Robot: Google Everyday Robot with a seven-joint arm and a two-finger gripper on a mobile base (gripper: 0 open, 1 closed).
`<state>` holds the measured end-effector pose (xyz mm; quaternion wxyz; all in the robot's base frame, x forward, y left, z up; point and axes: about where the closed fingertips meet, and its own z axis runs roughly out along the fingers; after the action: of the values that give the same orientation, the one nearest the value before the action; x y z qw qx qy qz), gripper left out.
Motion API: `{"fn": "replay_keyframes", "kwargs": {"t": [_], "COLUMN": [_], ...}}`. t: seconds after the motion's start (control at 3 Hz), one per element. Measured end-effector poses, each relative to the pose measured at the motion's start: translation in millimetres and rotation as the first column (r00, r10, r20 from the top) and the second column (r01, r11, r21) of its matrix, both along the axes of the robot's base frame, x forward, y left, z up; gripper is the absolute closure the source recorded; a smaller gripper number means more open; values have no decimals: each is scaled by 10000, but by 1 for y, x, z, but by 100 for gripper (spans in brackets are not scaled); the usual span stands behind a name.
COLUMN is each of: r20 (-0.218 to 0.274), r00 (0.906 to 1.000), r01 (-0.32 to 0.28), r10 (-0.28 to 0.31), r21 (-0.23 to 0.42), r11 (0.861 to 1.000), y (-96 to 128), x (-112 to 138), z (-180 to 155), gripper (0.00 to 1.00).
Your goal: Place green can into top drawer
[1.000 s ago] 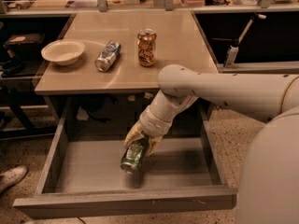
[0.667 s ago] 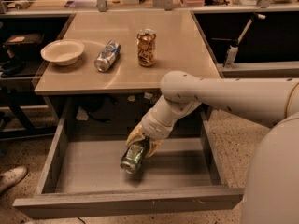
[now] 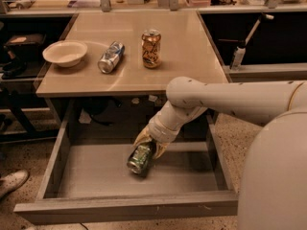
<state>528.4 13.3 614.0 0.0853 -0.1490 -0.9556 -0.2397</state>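
Camera view: the drawer (image 3: 124, 207) is seen pulled out wide under the table (image 3: 192, 61), and the arm (image 3: 230, 99) is bent down into it from the right. The gripper (image 3: 147, 146) is held low inside the drawer, near the middle, with its jaws closed around the green can (image 3: 139, 160). The green can is gripped by its upper end and tilted, lower end pointed at the drawer floor; whether the floor is touched cannot be told. Up on the table, a blue can (image 3: 111, 57) is laid on its side beside a bowl (image 3: 65, 53), and an orange can (image 3: 151, 48) is stood upright just right of it.
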Motion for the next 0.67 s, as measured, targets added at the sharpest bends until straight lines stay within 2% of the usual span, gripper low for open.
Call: {"fn": "replay_keyframes", "kwargs": {"t": [0.33,0.67], "r20": [-242,-247], "r00": [9993,9993], "r01": [281,281], "r10": [-282,-282], "r21": [-64,-65], "r11": [9996,9996], "y": [-5,-5], "x": [8,8], "z": [-16,-14], "gripper": [100,81]}}
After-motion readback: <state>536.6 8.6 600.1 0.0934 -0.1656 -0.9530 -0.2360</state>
